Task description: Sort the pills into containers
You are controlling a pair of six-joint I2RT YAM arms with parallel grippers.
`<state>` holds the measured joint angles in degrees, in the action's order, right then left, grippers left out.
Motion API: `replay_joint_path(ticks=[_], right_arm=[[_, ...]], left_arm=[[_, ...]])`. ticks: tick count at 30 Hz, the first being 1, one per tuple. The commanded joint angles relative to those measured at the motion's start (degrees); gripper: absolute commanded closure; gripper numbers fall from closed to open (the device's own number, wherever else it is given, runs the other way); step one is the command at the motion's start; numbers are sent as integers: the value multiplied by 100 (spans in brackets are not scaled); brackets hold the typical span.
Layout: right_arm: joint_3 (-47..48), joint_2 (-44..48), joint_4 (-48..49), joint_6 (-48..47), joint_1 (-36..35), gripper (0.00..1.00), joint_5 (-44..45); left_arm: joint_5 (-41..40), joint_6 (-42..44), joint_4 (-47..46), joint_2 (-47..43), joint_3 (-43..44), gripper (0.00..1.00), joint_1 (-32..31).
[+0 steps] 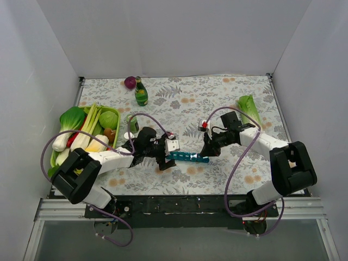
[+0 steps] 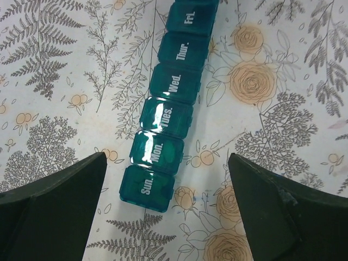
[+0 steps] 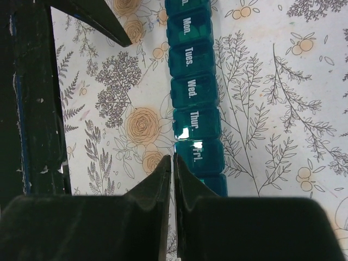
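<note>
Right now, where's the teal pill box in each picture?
Top view: pill box lies just below centre.
Left wrist: slants from bottom centre to top, between the open left fingers.
Right wrist: runs from top centre down to the shut right fingers.
Shared landmark: flowered tablecloth.

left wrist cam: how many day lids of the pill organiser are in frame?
6 on the pill organiser, in one row: Sun at the bottom, then Mon, Tues, Wed, Thur, and Fri at the top edge. Anything beyond Fri is cut off.
</note>
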<state>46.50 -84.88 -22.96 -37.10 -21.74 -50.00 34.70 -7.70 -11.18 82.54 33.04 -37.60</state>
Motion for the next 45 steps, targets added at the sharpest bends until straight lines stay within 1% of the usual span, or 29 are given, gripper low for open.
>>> replay_joint_path(ticks=[1, 3, 6, 10, 11, 14, 15, 17, 18, 19, 23, 24, 28, 29, 32, 33, 34, 36, 37, 39, 41, 45], right_arm=[[237, -169, -332, -288, 38, 89, -230], [210, -213, -323, -298, 29, 89, -230], [175, -231, -271, -228, 29, 89, -195], [105, -160, -113, -69, 29, 91, -133], [105, -143, -77, -43, 38, 91, -133], [105, -169, -51, 28, 29, 91, -107], [114, -178, -51, 28, 29, 91, -115], [201, -160, -129, 19, 29, 92, -194], [236, -125, -173, -16, 29, 92, -264], [280, -90, -208, -51, 29, 92, -300], [447, 155, -314, -104, 38, 92, -432], [500, 182, -332, -104, 29, 92, -458], [457, 130, -279, 10, 29, 92, -441], [422, 34, -227, 158, 29, 92, -406], [307, -344, 142, 448, 29, 92, -11], [290, -467, 299, 667, 29, 92, 286], [307, -764, 362, 800, 29, 93, 463], [403, -1117, 345, 967, 29, 94, 980], [525, -1440, 240, 994, 38, 94, 1140], [597, -1671, 126, 986, 29, 95, 1343], [580, -1707, 99, 959, 29, 96, 1309], [641, -1391, 64, 889, 38, 96, 932]], left_arm=[[-411, 955, -226, 157, 106, 5, -150], [-516, 1007, -262, 306, 150, 6, -186], [-744, 1078, -166, 604, 317, 10, -291], [-859, 991, -104, 895, 484, 18, -353], [-868, 964, -51, 939, 563, 26, -361], [-912, 894, 150, 1079, 677, 43, -388], [-921, 894, 212, 1106, 713, 54, -388], [-903, 894, 387, 1115, 739, 64, -397], [-895, 894, 449, 1115, 748, 72, -405], [-868, 894, 502, 1106, 748, 75, -406], [-868, 814, 696, 1071, 730, 79, -406], [-860, 632, 714, 1071, 731, 79, -406], [-877, 472, 749, 1053, 713, 82, -414], [-886, 437, 749, 1045, 704, 82, -423], [-912, 384, 749, 1036, 687, 83, -432], [-947, 366, 749, 1018, 695, 83, -441], [-956, 349, 749, 1018, 695, 83, -449], [-1000, 331, 749, 1001, 687, 83, -476], [-1000, 322, 749, 1001, 687, 84, -467], [-1026, 314, 749, 1001, 695, 84, -485], [-1079, 296, 758, 1001, 704, 85, -485], [-1158, 287, 766, 1018, 704, 86, -502]])
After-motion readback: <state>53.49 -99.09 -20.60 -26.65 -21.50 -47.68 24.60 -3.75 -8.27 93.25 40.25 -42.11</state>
